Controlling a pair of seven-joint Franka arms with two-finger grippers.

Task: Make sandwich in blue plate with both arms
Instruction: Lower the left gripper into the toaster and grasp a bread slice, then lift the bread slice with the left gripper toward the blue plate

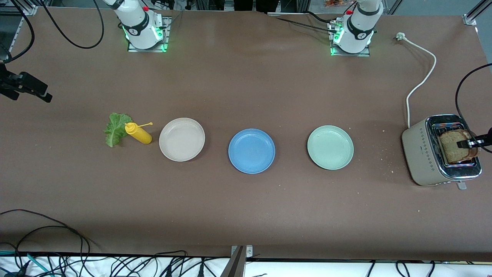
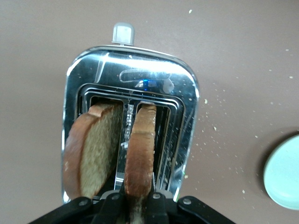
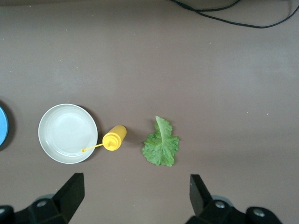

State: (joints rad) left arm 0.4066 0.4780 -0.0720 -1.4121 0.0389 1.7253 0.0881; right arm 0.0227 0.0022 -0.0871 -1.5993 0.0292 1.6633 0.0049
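Note:
The blue plate point(image 1: 251, 151) lies empty in the middle of the table; its rim point(image 3: 2, 126) also shows in the right wrist view. No sandwich is in view as one thing. Two brown toast slices stand in the toaster point(image 1: 423, 154) at the left arm's end of the table. My left gripper point(image 1: 471, 143) point(image 2: 135, 201) is shut on the upper edge of one slice point(image 2: 140, 144). The other slice point(image 2: 93, 154) stands in the slot beside it. A green lettuce leaf point(image 1: 115, 128) point(image 3: 161, 143) lies on the table at the right arm's end. My right gripper point(image 3: 135, 196) hangs open high over the table near the leaf.
A beige plate point(image 1: 182, 139) and a pale green plate point(image 1: 330, 147) flank the blue one. A yellow squeeze bottle point(image 1: 138, 133) lies between the leaf and the beige plate. The toaster's white cord point(image 1: 421, 82) runs toward the robots' bases. Crumbs dot the table near the toaster.

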